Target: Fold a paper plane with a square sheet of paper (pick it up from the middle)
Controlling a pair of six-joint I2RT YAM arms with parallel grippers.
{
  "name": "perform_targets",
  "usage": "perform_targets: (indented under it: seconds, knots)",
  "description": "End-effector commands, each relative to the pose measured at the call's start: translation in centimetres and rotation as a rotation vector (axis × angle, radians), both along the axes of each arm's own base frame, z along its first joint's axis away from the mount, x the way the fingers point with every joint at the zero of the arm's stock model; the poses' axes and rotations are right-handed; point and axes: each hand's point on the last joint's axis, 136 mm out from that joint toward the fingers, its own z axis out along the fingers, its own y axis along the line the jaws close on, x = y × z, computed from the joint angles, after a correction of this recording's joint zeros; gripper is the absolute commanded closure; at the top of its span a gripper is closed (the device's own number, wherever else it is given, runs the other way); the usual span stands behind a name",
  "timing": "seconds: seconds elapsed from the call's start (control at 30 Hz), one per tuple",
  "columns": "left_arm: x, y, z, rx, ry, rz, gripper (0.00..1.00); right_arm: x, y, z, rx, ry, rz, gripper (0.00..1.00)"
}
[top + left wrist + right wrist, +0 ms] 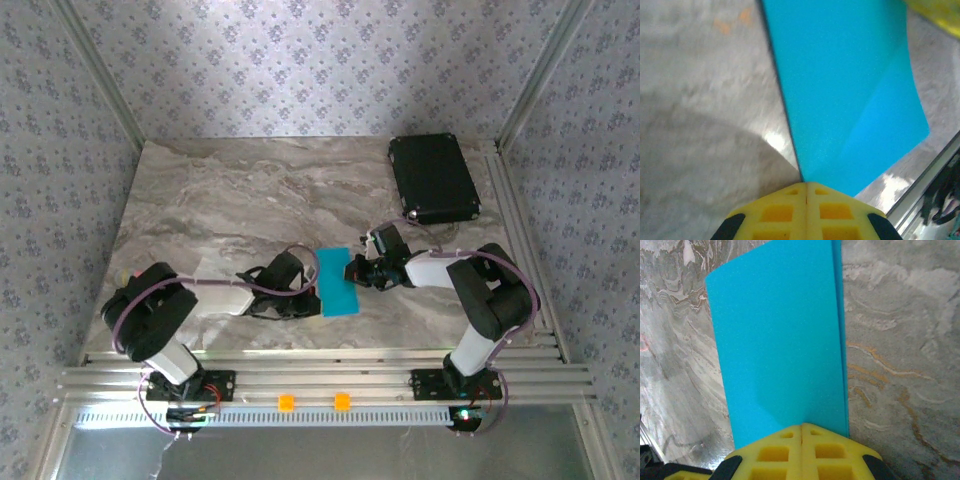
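Left gripper (806,184) and right gripper (802,425), arms reaching low and inward, clamp shut on opposite long edges of the folded sheet of paper (338,282), open table (220,210) beyond.

A grey-and-cream marble-patterned surface (250,200) lies under pale, even light, with soft glare patches towards its near edge. Walls of grey-lilac wallpaper with a small floral print (300,60) close it in at the left, back and right. Slanting silver aluminium frame posts (100,70) rise at the two back corners. Ribbed aluminium rails (320,375) run along the near edge and up the right side, carrying two small orange blocks (286,402). Just below them lies a white strip (110,418), brightest at its left end.
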Motion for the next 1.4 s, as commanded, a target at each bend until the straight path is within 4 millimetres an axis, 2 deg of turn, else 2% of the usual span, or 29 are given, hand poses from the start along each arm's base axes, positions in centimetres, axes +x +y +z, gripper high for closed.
perform_targets:
  seconds: [0.0, 0.13, 0.27, 0.43, 0.53, 0.63, 0.8, 0.93, 1.03, 1.23, 1.37]
  knots:
    - [-0.9, 1.3, 0.5, 0.059, -0.011, -0.022, 1.00, -6.2, -6.8, -7.4, -0.333, 0.258, -0.081, 1.00]
    - [1.0, -0.3, 3.1, 0.002, -0.063, 0.009, 1.00, -6.2, -6.8, -7.4, -0.335, 0.257, -0.084, 1.00]
    - [2.8, -2.6, 4.2, -0.090, -0.059, 0.016, 1.00, -6.1, -6.8, -7.4, -0.334, 0.256, -0.083, 1.00]
    - [3.9, -3.6, 2.6, -0.105, -0.032, 0.027, 1.00, -6.2, -6.8, -7.5, -0.335, 0.257, -0.080, 1.00]
    - [3.2, -3.8, 1.2, -0.117, 0.012, 0.016, 1.00, -6.2, -6.8, -7.5, -0.338, 0.257, -0.079, 1.00]
    - [1.8, -2.9, -0.4, -0.086, 0.049, 0.000, 1.00, -6.2, -6.9, -7.6, -0.342, 0.260, -0.081, 1.00]
    - [-1.8, 0.3, -3.0, 0.062, 0.061, -0.065, 1.00, -6.3, -7.1, -7.6, -0.351, 0.261, -0.087, 1.00]
    - [-3.6, 2.2, -4.2, 0.142, 0.059, -0.101, 1.00, -6.2, -7.2, -7.6, -0.355, 0.259, -0.087, 1.00]
    - [-4.1, 2.5, -3.9, 0.162, 0.033, -0.120, 1.00, -6.3, -7.2, -7.6, -0.357, 0.259, -0.089, 1.00]
    - [-3.8, 1.9, -2.2, 0.196, -0.059, -0.171, 0.99, -6.5, -7.3, -7.7, -0.362, 0.261, -0.087, 1.00]
    - [-3.7, 1.8, -1.8, 0.207, -0.076, -0.177, 0.99, -6.4, -7.2, -7.7, -0.359, 0.260, -0.085, 1.00]
